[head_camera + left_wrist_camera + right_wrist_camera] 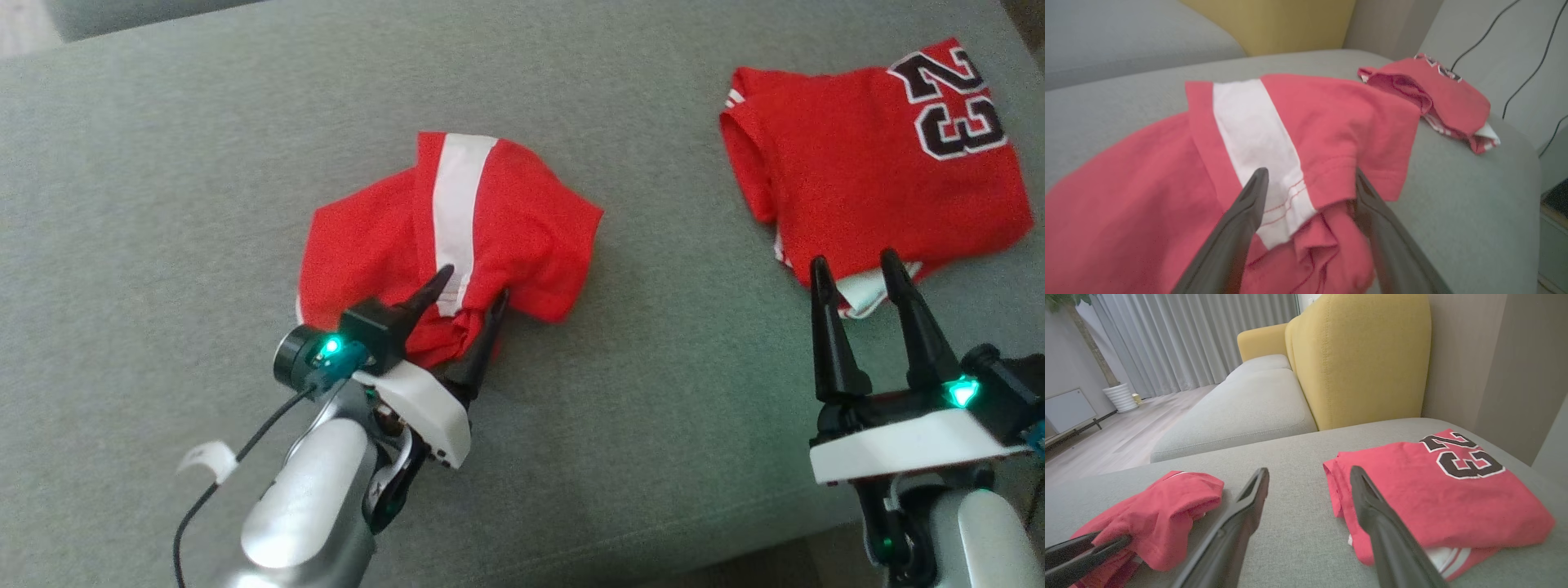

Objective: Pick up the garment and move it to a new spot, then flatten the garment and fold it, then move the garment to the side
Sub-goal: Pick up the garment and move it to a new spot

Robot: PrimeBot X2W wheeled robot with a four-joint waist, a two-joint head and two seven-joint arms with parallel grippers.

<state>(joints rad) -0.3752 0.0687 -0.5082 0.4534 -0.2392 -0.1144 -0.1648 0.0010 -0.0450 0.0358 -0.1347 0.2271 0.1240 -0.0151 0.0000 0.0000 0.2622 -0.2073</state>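
We find the garment (506,212), red with a white stripe (457,188), lying crumpled on the grey sofa (163,163), left of centre. The left gripper (475,282) sits at the garment's near edge. Its fingers (1241,228) are spread, one on each side of a bunched fold of red cloth, which lies loose between them. The right gripper (852,258) hovers at the near right, its fingers also spread and holding nothing. In the head view their tips overlap the near edge of a folded red jersey (882,188) marked 23. The jersey lies at the far right, well apart from the garment. A yellow backrest (1363,359) stands beyond the sofa.
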